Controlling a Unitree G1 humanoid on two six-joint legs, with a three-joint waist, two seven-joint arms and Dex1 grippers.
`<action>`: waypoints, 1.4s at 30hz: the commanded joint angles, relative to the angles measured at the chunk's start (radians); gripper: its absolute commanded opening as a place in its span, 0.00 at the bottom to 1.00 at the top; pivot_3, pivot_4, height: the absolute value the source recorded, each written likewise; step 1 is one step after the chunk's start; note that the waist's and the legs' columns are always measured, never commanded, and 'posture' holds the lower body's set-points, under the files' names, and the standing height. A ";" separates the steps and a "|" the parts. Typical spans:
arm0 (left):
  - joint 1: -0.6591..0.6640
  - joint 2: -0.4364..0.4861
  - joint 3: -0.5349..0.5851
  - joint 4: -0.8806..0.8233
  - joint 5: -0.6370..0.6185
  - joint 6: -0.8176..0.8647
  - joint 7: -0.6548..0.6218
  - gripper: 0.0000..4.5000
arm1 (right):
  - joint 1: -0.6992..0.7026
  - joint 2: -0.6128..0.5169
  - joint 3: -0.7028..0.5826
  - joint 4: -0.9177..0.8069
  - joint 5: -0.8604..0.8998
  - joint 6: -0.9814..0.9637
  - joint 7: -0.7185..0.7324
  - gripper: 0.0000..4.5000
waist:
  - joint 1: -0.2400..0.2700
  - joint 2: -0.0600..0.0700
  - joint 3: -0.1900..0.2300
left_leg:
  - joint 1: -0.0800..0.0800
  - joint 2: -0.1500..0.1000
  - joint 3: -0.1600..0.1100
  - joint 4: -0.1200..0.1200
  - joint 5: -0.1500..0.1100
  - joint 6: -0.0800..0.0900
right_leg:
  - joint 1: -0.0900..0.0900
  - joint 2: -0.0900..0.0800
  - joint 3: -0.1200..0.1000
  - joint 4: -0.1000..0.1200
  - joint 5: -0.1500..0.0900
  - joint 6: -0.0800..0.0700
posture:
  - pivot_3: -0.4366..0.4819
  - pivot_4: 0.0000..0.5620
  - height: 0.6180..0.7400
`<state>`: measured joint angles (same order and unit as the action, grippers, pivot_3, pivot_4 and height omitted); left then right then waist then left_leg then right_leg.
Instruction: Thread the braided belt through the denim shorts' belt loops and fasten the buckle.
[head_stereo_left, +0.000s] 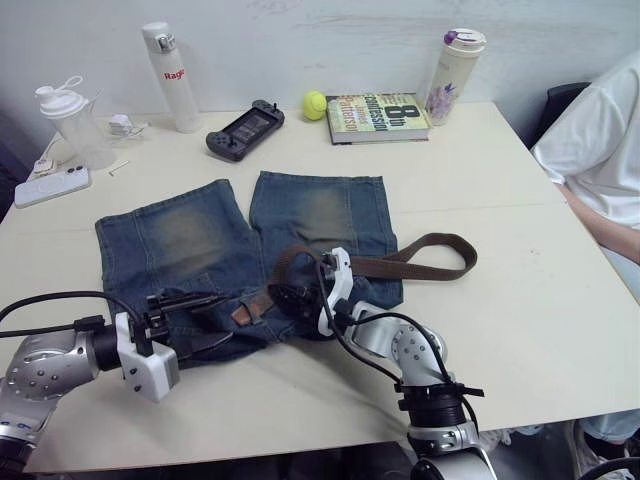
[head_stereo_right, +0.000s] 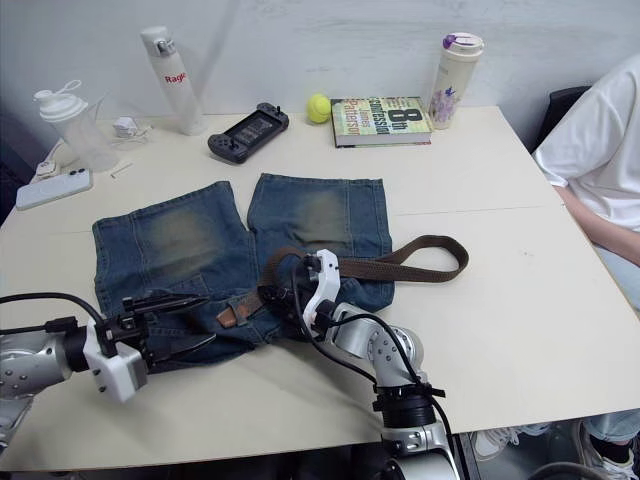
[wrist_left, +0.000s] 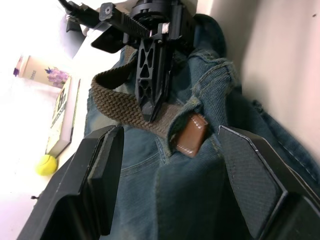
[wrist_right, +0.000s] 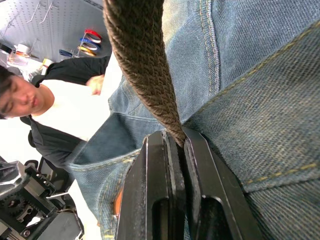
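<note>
The faded denim shorts (head_stereo_left: 200, 240) lie flat on the table, legs pointing away and waistband toward me. The braided belt (head_stereo_left: 420, 262) runs from a bend on the right back across the shorts to my right gripper (head_stereo_left: 282, 297), which is shut on the brown strap (wrist_right: 150, 75) at the waistband. The belt's tan leather tip (wrist_left: 191, 135) pokes out from under a belt loop (wrist_left: 197, 102). My left gripper (head_stereo_left: 195, 322) is open just left of that tip, with the tip lying just beyond the ends of its spread fingers (wrist_left: 102, 175). The buckle is hidden.
Along the table's far side stand a white bottle (head_stereo_left: 168, 75), a shaker cup (head_stereo_left: 72, 120), a phone (head_stereo_left: 50, 186), a game controller (head_stereo_left: 245, 128), a tennis ball (head_stereo_left: 315, 103), a book (head_stereo_left: 378, 117) and a tumbler (head_stereo_left: 455, 75). A person in a white shirt (head_stereo_left: 600, 150) sits at the right.
</note>
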<state>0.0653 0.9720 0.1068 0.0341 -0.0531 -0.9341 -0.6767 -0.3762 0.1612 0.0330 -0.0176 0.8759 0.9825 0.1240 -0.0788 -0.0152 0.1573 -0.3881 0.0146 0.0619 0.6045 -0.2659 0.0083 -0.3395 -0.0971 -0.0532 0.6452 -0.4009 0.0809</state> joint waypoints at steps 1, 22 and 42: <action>-0.098 -0.015 0.024 -0.031 -0.025 0.042 0.025 0.74 | 0.026 -0.005 -0.001 0.101 -0.057 0.003 -0.003 0.00 | -0.001 0.000 0.000 | 0.000 0.000 0.000 0.000 0.000 0.000 | 0.000 0.000 0.000 0.000 0.000 0.000 | 0.48 0.27 1.00; -0.114 -0.014 0.004 0.126 0.193 -0.159 0.034 0.74 | 0.016 0.008 -0.025 0.078 -0.032 0.031 -0.002 0.00 | -0.004 -0.002 -0.001 | 0.001 0.000 0.001 -0.004 0.001 -0.001 | 0.000 0.000 0.000 -0.001 0.000 -0.001 | 0.48 0.27 1.00; -0.152 -0.062 -0.043 0.098 0.260 -0.147 0.118 0.74 | 0.042 0.019 -0.021 0.007 -0.005 0.071 -0.036 0.00 | -0.001 -0.001 0.000 | 0.000 0.000 0.001 -0.005 0.001 -0.001 | -0.001 0.000 0.000 -0.002 0.000 -0.001 | 0.48 0.27 1.00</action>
<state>-0.0770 0.9092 0.0580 0.1621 0.2133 -1.0691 -0.5826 -0.3764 0.1653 0.0222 -0.0403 0.8860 1.0239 0.1173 -0.0795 -0.0162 0.1572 -0.3886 0.0145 0.0632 0.5997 -0.2649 0.0071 -0.3406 -0.0968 -0.0534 0.6434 -0.4011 0.0803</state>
